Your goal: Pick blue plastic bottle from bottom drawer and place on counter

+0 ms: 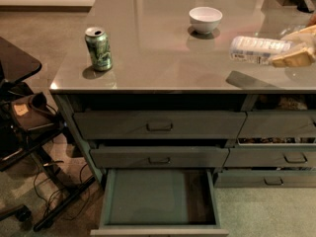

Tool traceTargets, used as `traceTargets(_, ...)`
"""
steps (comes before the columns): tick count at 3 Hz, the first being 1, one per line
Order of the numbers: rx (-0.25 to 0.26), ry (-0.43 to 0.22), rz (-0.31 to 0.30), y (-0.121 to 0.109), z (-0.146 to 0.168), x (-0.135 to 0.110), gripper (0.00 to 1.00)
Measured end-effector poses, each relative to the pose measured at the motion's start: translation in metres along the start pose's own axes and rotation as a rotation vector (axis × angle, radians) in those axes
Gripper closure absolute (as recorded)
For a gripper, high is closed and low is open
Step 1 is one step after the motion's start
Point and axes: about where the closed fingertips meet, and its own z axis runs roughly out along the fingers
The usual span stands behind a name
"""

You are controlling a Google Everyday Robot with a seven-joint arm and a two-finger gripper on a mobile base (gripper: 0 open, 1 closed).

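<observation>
The blue plastic bottle (257, 50) lies on its side in the air, a little above the right part of the counter (153, 53), with its shadow on the top below it. My gripper (288, 49) reaches in from the right edge, and its beige fingers (292, 59) are shut on the bottle's right end. The bottom drawer (148, 197) is pulled out at the bottom centre and its flat floor is bare.
A green drink can (98, 48) stands near the counter's left front corner. A white bowl (205, 19) sits at the back centre. Two closed handled drawers (159, 126) are above the open one. A black side table and chair base with cables (22, 132) stand at the left.
</observation>
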Motion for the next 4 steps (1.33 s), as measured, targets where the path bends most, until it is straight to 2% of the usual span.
traceTargets(1, 0.0, 0.0, 0.0, 0.0, 0.0, 0.0, 1.0)
traceTargets(2, -0.017, -0.02, -0.01, 0.003, -0.003, -0.011, 1.0)
traceTargets(3, -0.105, -0.148, -0.08, 0.009, -0.006, -0.074, 1.0)
traceTargets(4, -0.224, -0.303, -0.155, 0.019, -0.028, -0.169, 1.0)
